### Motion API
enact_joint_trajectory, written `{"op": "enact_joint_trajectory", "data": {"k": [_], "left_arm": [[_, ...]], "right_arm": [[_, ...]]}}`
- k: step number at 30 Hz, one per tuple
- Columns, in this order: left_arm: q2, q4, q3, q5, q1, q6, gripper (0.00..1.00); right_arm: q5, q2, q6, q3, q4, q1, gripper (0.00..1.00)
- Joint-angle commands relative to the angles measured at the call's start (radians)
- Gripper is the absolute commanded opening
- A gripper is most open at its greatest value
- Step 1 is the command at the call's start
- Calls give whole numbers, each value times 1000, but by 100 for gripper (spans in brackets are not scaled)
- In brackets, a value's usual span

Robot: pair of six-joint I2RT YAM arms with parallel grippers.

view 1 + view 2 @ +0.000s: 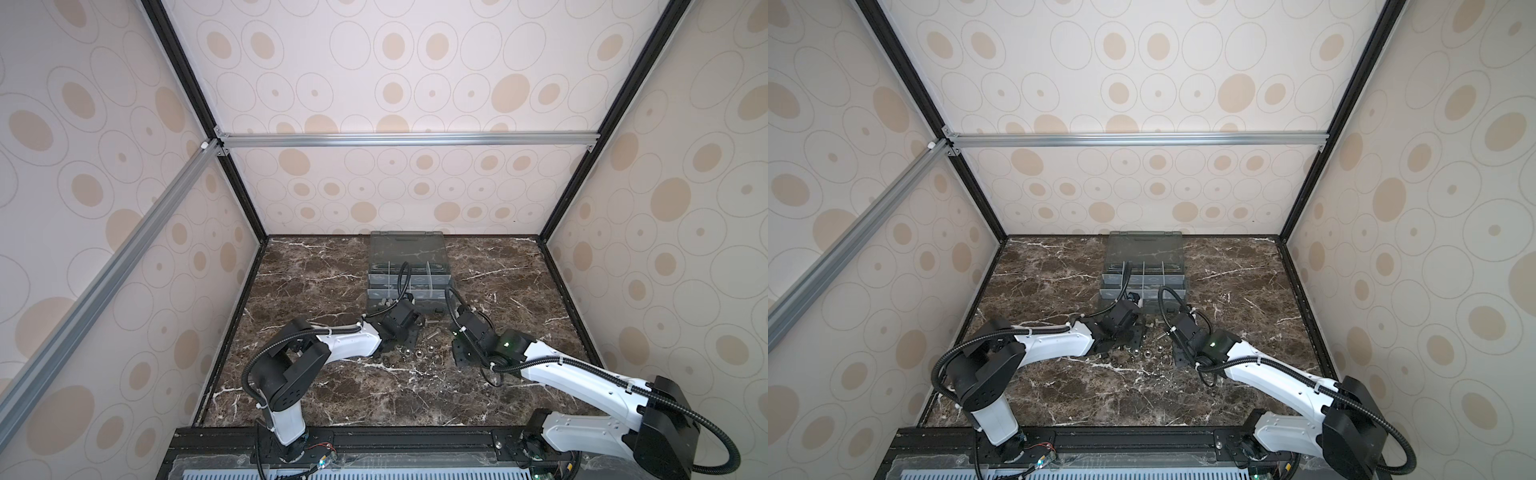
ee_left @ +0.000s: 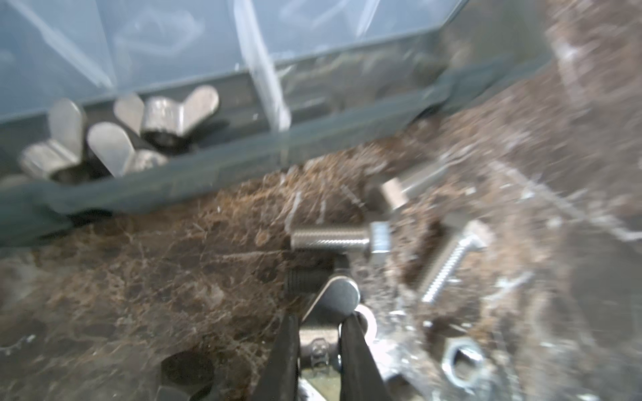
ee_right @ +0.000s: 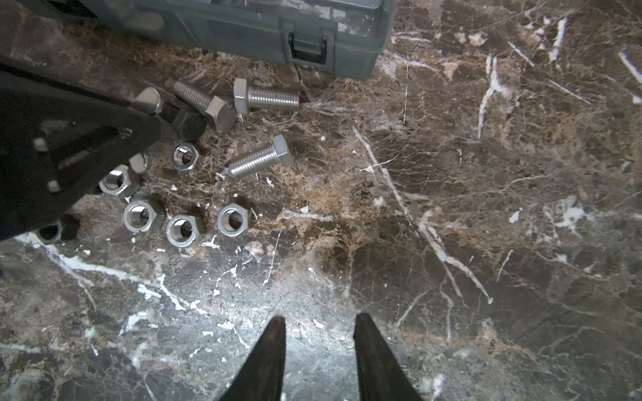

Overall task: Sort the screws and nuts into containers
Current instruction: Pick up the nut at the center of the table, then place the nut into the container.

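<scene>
A: In a top view, where is the organiser box (image 1: 407,249) from the left gripper (image 1: 405,328)?
B: Just beyond it, farther from the base; the left arm looks nearer.
A: Left wrist?
B: Fingers (image 2: 283,347) pinch a silver wing nut (image 2: 342,295); matching wing nuts (image 2: 166,118) lie in the compartment (image 2: 229,104) just across the box wall.
A: Right wrist?
B: Right gripper (image 3: 319,323) is narrowly parted and empty over the bare marble table (image 3: 451,208); loose nuts (image 3: 184,229) and screws (image 3: 260,158) lie beside the left one.

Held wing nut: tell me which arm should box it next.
Left. The left gripper is shut on the wing nut beside the box; the right gripper is open and empty.
</scene>
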Motion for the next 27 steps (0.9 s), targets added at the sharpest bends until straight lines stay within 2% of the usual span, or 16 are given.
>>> {"op": "enact_joint_trajectory", "data": {"k": [1, 6, 13, 21, 27], "left_arm": [[-80, 86, -1, 35, 33, -37, 15], [-99, 156, 7, 91, 106, -68, 16], [-55, 259, 10, 161, 201, -144, 16], [25, 227, 80, 142, 231, -121, 17], [56, 247, 81, 132, 240, -140, 20]], "right_arm": [[23, -32, 9, -18, -32, -2, 37], [40, -69, 16, -36, -40, -2, 37], [49, -100, 27, -48, -49, -4, 37], [50, -108, 35, -56, -52, -3, 37], [47, -111, 38, -58, -52, -3, 37]]}}
